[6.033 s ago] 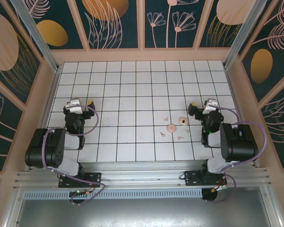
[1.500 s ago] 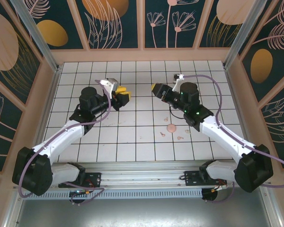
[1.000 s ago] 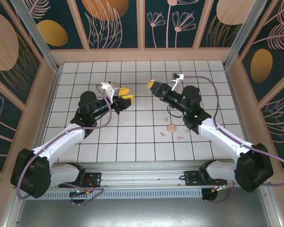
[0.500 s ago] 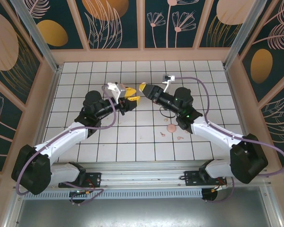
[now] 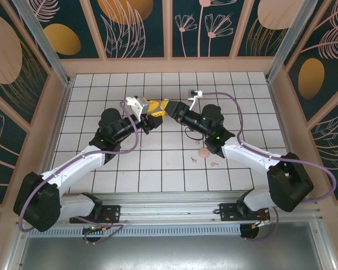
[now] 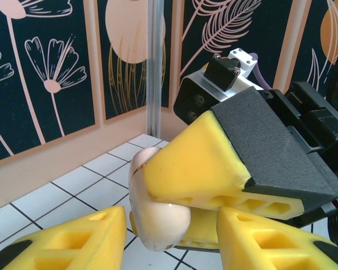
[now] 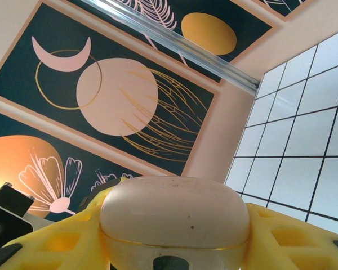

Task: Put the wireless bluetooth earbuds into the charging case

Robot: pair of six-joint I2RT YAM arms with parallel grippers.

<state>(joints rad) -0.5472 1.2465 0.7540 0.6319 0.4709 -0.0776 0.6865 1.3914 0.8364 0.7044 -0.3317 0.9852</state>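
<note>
Clamping the case [image 7: 174,216] from both sides, our right gripper [image 5: 168,107] holds it in the air over the far middle of the table [image 5: 158,163]. Our left gripper [image 5: 152,108] meets it there, jaws apart on either side of the case; we cannot tell whether they touch it. We judge this to be the opening step. Next, the left gripper must close squarely on the free end. The buds [image 5: 194,159] lie on the table, near right.
</note>
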